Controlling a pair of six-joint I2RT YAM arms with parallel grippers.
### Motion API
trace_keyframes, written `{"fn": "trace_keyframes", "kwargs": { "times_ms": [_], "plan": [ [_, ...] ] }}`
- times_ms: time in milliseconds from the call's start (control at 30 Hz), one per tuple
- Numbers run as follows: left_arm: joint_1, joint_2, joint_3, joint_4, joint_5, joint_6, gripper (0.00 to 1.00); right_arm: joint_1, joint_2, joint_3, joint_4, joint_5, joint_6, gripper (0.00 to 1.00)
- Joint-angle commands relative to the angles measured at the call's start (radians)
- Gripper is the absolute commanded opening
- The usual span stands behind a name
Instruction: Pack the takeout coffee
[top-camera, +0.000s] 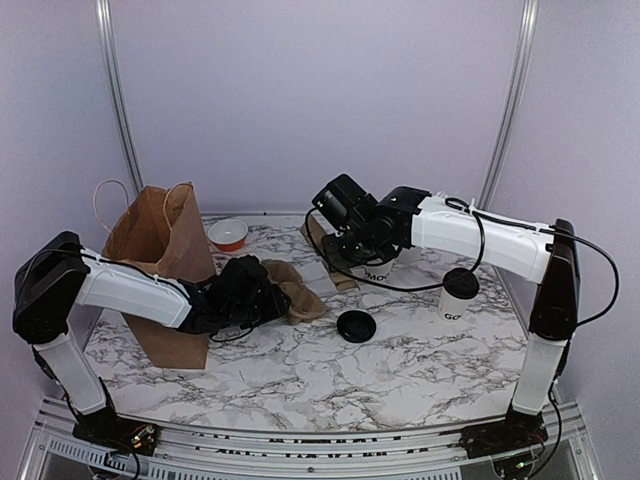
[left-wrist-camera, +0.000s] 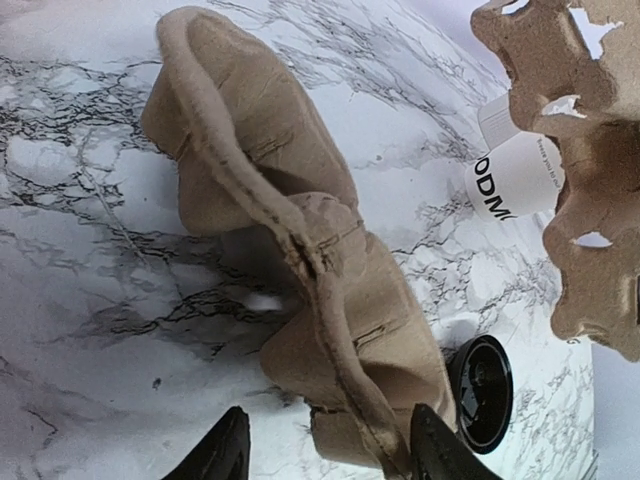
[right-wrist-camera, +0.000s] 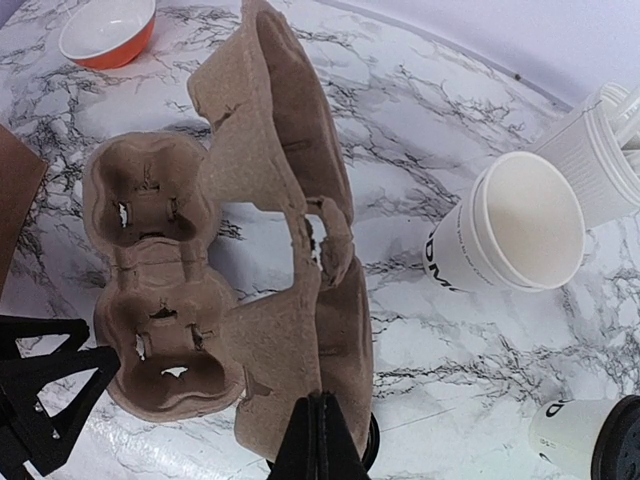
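Nearest the arm bases, the black lid (top-camera: 356, 326) lies flat on the marble bench (top-camera: 400, 370), apart from its cup. Just beyond it, the left pincer (left-wrist-camera: 328, 455) is spread wide with 1 finger on each side of a brown pulp ridge (left-wrist-camera: 290, 230). I cannot tell whether either finger touches it.

Further back, the right pincer (right-wrist-camera: 320, 440) has its 2 fingers drawn tight on the rim of the pulp carrier (right-wrist-camera: 160, 300), which hangs edge-on to the right wrist camera. Whether the ridge is part of this carrier or a second one is unclear.

The white cup (right-wrist-camera: 505, 235) stands upright and uncovered just beside the carrier, lettering near its base. A lidded cup (top-camera: 460, 295) sits to its right, and a cup of stirrers (right-wrist-camera: 600, 150) is behind.

The step in hand looks like readying the carrier. To do it well, I would lay it flat with the wells up, well clear of the open cup so the rim does not get knocked. The lid should probably go on before any lift.

Farthest off is the bowl (top-camera: 228, 235); the paper bag (top-camera: 160, 235) stands at the left.
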Motion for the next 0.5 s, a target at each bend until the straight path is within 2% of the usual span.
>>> {"fn": "trace_keyframes", "kwargs": {
  "times_ms": [0,200,467],
  "plan": [
    [0.009,-0.039,-0.030,-0.049,-0.029,-0.003,0.52,-0.007,-0.032,0.005,0.008,0.022,0.013,0.00],
    [0.009,-0.034,-0.025,-0.046,0.003,0.016,0.50,-0.008,-0.044,-0.011,0.009,0.028,0.015,0.00],
    [0.009,0.056,0.061,-0.040,0.036,-0.008,0.49,-0.014,-0.102,-0.055,0.019,0.039,0.003,0.00]
  ]
}}
